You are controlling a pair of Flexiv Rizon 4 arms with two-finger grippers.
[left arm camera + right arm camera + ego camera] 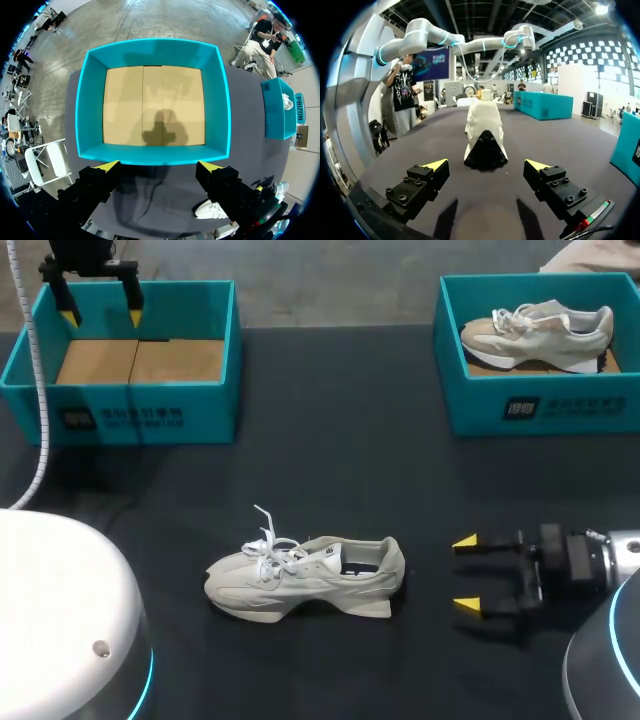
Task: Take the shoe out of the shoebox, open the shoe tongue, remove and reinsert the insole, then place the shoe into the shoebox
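Observation:
A pale grey-white shoe (305, 575) lies on its sole on the black table, toe to the left, laces loose. My right gripper (466, 574) stands open just right of its heel, level with the table; in the right wrist view the shoe (482, 135) is heel-on ahead of the gripper (490, 164), apart from the fingers. My left gripper (100, 302) hangs open above the empty teal shoebox (215, 335) at the back left. In the left wrist view the box (220, 100) lies under the gripper (157, 164), showing a bare cardboard floor, and the shoe (212, 210) peeks beside one finger.
A second teal shoebox (540, 405) at the back right holds a beige shoe (540, 332). The same box (542, 105) shows at the right edge in the right wrist view. Bare black table lies between the boxes and the shoe.

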